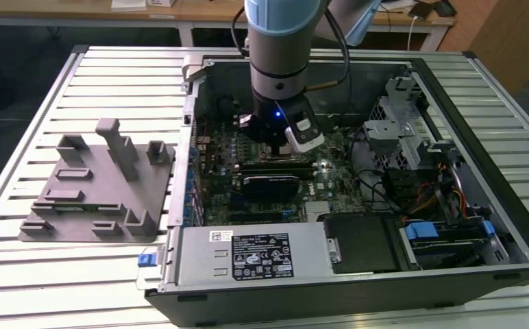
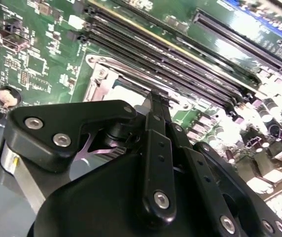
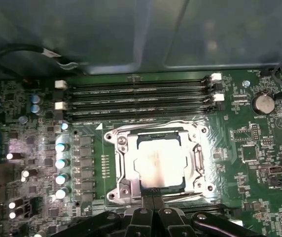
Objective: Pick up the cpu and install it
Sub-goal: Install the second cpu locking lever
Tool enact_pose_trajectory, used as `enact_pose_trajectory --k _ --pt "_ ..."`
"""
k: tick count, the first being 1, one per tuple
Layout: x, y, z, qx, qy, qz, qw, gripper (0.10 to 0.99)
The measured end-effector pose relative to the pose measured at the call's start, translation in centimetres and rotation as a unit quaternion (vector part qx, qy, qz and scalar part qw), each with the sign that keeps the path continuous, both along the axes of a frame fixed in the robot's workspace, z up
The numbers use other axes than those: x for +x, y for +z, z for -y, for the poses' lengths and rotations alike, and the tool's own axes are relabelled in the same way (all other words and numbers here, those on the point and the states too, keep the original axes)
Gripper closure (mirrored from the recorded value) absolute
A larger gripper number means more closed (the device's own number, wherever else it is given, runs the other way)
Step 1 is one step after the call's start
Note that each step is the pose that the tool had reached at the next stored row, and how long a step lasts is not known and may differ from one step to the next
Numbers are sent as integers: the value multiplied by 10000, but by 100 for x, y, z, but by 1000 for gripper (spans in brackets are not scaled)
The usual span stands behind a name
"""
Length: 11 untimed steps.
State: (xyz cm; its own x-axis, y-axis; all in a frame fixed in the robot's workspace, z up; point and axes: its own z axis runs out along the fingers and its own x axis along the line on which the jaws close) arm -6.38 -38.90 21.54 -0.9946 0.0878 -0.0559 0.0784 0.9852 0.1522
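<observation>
The cpu (image 3: 158, 165), a flat square chip with a shiny silver top, lies flat inside the metal-framed socket (image 3: 116, 163) on the green motherboard. In the second wrist view a pale corner of the cpu (image 2: 127, 94) shows inside the socket frame (image 2: 99, 79). My gripper (image 3: 153, 192) is shut, its two black fingers pressed together with nothing between them. The tips sit right at one edge of the chip, and whether they touch it I cannot tell. In the second wrist view the gripper (image 2: 159, 98) points down at the socket. The arm (image 1: 283, 75) reaches straight down into the open computer case.
Memory slots (image 3: 136, 96) run beside the socket, with capacitors (image 3: 61, 163) and a coin battery (image 3: 263, 102) nearby. The case walls (image 1: 191, 103), the power supply (image 1: 246, 257), a drive cage (image 1: 401, 130) and cables (image 1: 429, 199) surround the arm. A grey fixture block (image 1: 100, 185) stands outside, on the exterior view's left.
</observation>
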Motion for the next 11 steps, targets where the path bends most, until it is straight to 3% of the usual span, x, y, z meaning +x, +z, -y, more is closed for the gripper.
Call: enact_pose_trajectory --k 8,11 --pt "86 -4 -170 -137 0 -13 9999 980" --pt "108 -5 -206 -190 0 -16 9998 980"
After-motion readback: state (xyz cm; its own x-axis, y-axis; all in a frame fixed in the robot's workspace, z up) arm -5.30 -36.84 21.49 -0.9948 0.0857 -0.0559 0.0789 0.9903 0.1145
